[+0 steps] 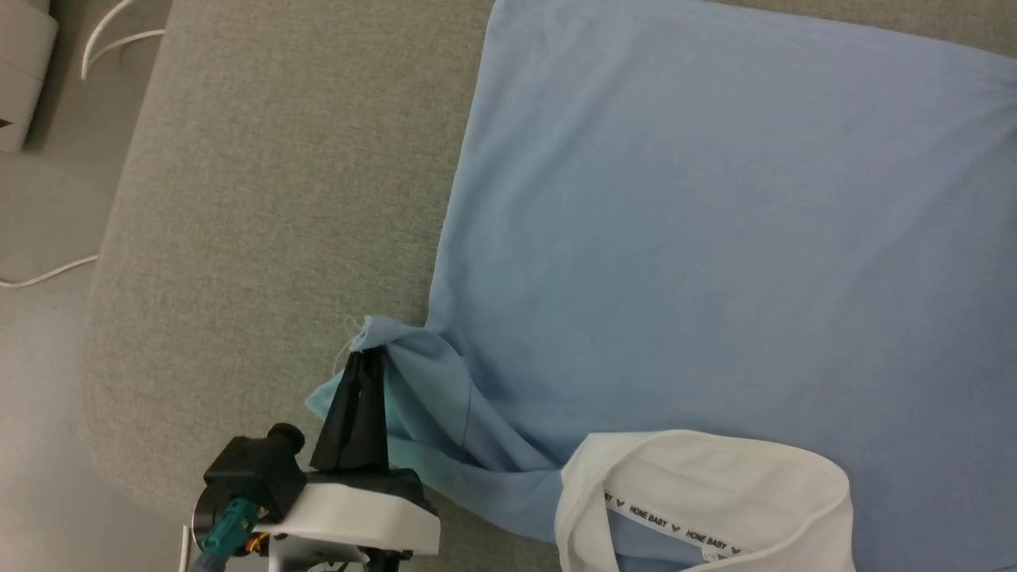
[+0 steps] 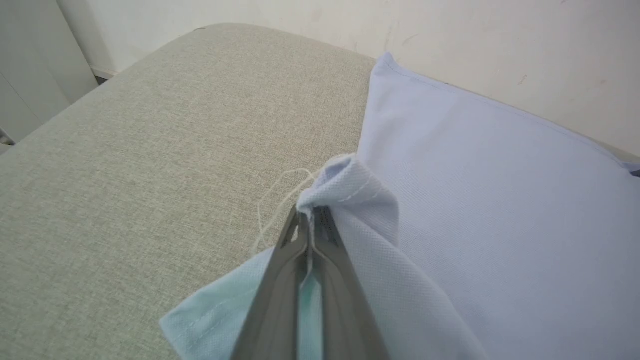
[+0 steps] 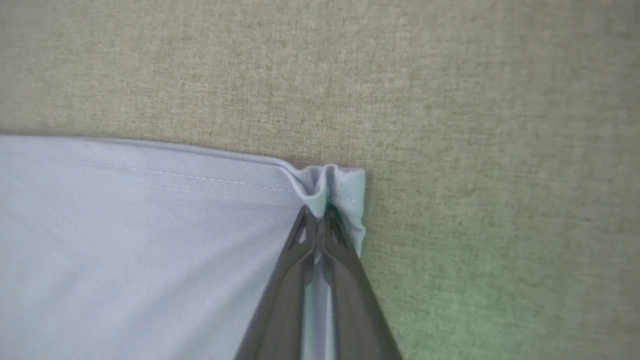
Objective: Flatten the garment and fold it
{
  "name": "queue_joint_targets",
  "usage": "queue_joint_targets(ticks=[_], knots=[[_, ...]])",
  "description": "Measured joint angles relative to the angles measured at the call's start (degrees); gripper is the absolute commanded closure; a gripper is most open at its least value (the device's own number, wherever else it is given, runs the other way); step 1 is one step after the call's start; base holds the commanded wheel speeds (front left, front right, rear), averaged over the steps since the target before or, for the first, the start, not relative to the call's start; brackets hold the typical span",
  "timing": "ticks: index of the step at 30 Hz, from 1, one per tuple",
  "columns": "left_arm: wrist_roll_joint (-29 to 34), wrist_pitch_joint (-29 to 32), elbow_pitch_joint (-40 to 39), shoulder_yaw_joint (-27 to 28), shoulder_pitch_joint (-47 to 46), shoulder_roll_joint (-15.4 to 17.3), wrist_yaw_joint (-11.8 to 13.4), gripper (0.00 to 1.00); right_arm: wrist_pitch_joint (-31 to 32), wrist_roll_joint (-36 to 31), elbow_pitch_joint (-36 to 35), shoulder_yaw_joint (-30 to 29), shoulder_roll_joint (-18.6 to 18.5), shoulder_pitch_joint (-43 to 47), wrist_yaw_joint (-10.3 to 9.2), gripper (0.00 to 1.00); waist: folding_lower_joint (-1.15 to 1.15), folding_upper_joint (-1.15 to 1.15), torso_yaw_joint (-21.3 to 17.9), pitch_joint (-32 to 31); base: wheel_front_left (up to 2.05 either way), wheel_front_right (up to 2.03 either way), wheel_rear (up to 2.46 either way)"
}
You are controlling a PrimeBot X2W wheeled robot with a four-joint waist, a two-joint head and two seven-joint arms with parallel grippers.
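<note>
Fabric of the garment point(image 1: 715, 238) spreads pale blue and mostly smooth over the right half of a grey padded surface point(image 1: 278, 199), lying with its plain side up. Its white collar point(image 1: 715, 477) sits at the near edge, folded open so that a woven label point(image 1: 675, 528) reading "HONE BABY" shows inside. To the left of the collar the sleeve point(image 1: 429, 413) is pulled into a bunch of diagonal folds, lifted slightly off the padding.

At the tip of that bunch is the left gripper point(image 1: 365, 365), its two dark fingers pressed together on the stitched sleeve edge, with a loose white thread point(image 2: 272, 205) curling off beside them. The arm comes in from the lower left, fingers pointing away from the robot and angled down at the cloth, white wrist housing point(image 1: 357, 516) behind them.

From the right wrist camera, the right gripper point(image 3: 316, 215) pinches a hemmed corner of the garment point(image 3: 125, 250), fingers nearly closed, the cloth puckered into a small ridge just past the tips. Bare grey padding point(image 3: 450, 100) lies beyond that corner.

Past the surface's left edge, a white cable point(image 1: 48, 274) trails over the floor point(image 1: 40, 199).
</note>
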Motion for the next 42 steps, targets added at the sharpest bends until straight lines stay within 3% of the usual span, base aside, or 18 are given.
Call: queue_joint_targets(ticks=[6, 11, 15, 20, 24, 27, 31, 38, 39, 40, 41, 42], knots=[[0.0, 0.0, 0.8, 0.1, -0.4, 0.0, 0.2, 1.00, -0.6, -2.0, 0.1, 1.1, 1.2, 0.2, -0.08, 1.00, 0.02, 0.00, -0.2, -1.7, 0.00, 0.00, 0.00], [-0.3, 0.2, 2.0, 0.3, -0.3, 0.3, 0.2, 1.00, -5.9, -2.4, -7.2, 7.6, 0.9, 3.9, -0.07, 1.00, 0.02, 0.00, -0.7, -4.6, 0.00, 0.00, 0.00], [-1.1, 0.4, 2.6, 1.7, 0.5, 1.2, 0.5, 1.00, -7.6, -0.5, -16.6, 13.1, -3.7, 6.7, -0.05, 1.00, 0.02, 0.00, -1.3, -7.9, 0.00, 0.00, 0.00], [-1.6, 0.9, 3.4, 3.6, 3.8, 3.2, 2.0, 1.00, -5.5, 3.2, -28.4, 17.1, -11.2, 14.8, 0.00, 1.00, 0.00, 0.00, -3.3, -12.2, 0.00, 0.00, 0.00], [-1.9, 1.6, 3.2, 5.7, 6.7, 4.7, 3.8, 1.00, -2.6, 6.9, -37.2, 16.1, -16.5, 27.2, 0.00, 1.00, -0.01, 0.00, -5.6, -15.3, 0.00, 0.00, 0.00], [-2.3, 2.1, 2.7, 7.3, 9.3, 5.6, 5.1, 1.00, -0.8, 8.8, -42.9, 11.9, -18.2, 40.1, 0.00, 1.00, -0.01, 0.00, -7.8, -17.3, 0.00, 0.00, 0.00], [-3.4, 2.9, 2.2, 8.5, 12.3, 6.4, 6.3, 1.00, -0.3, 9.7, -49.2, 3.0, -15.3, 58.8, 0.00, 1.00, -0.01, 0.00, -10.9, -19.7, 0.00, 0.00, 0.00], [-3.8, 4.7, 2.4, 8.9, 13.2, 7.7, 6.6, 1.00, 1.1, 7.0, -54.4, -7.9, -1.4, 81.7, 0.00, 1.00, -0.01, 0.00, -16.0, -22.3, 0.00, 0.00, 0.00], [-3.8, 4.7, 2.5, 8.9, 13.2, 7.7, 6.6, 1.00, 0.8, 6.7, -55.1, -8.1, 0.5, 83.6, -0.01, 0.84, -0.01, 0.00, -16.5, -22.6, 0.00, 0.00, 0.00], [-3.9, 4.7, 2.5, 8.8, 13.2, 7.7, 6.6, 1.00, -0.4, 6.9, -56.0, -8.7, 2.7, 84.8, -0.01, 0.48, 0.00, 0.00, -17.0, -22.9, 0.00, 0.00, 0.00], [-3.8, 4.9, 2.6, 8.8, 13.2, 7.8, 6.6, 1.00, -1.9, 7.2, -56.7, -9.4, 4.7, 85.5, -0.02, 0.00, 0.00, 0.00, -17.4, -23.2, 0.00, 0.00, 0.00], [-3.8, 5.2, 2.6, 8.7, 13.2, 7.9, 6.6, 1.00, -3.6, 7.2, -57.7, -9.9, 5.9, 85.8, -0.03, 0.00, 0.00, 0.00, -17.7, -23.5, 0.00, 0.00, 0.00]])
